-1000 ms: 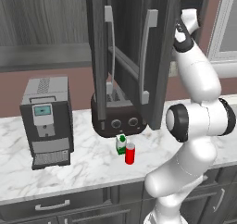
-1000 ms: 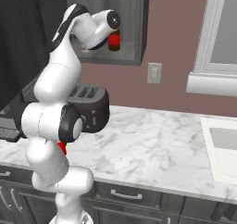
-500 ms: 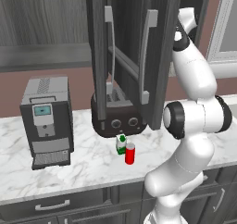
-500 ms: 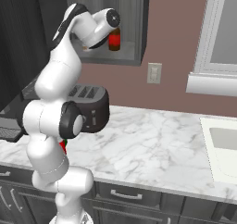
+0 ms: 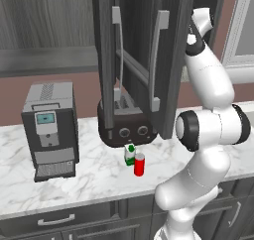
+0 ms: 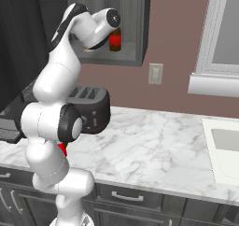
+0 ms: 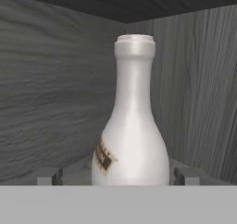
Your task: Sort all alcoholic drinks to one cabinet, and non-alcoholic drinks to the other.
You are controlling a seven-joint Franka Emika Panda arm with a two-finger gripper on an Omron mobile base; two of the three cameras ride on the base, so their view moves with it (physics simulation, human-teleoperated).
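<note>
Pale bottle: a pale tan glass bottle with a whitish cap and a small brown-marked label (image 7: 134,121) stands upright on the shelf inside a dark grey wood-grain wall cabinet (image 7: 51,93), close to its back corner.
Fingers: the gripper (image 7: 116,176) has its two dark fingers (image 7: 57,176) spread wide, one on each side of the bottle's base, with a gap showing between each tip and the glass; nothing is clamped.
Beer bottle: a dark brown bottle with a red label (image 6: 115,39) stands on the same cabinet shelf, partly hidden behind the arm's wrist in the right base view.
Cabinet doors: tall dark grey doors with long silver bar handles (image 5: 155,60) stand open above the counter.
Green carton: a short green-and-white carton with a green cap (image 5: 130,154) stands upright on the white marble counter (image 5: 89,177), in front of the toaster.
Red can: a small plain red can (image 5: 139,164) stands upright just beside the green carton, on its nearer side; whether they touch cannot be told.
Toaster: a black rounded toaster (image 5: 124,127) sits behind both drinks.
Coffee machine: a grey and black coffee machine (image 5: 49,130) stands well apart to the left.
</note>
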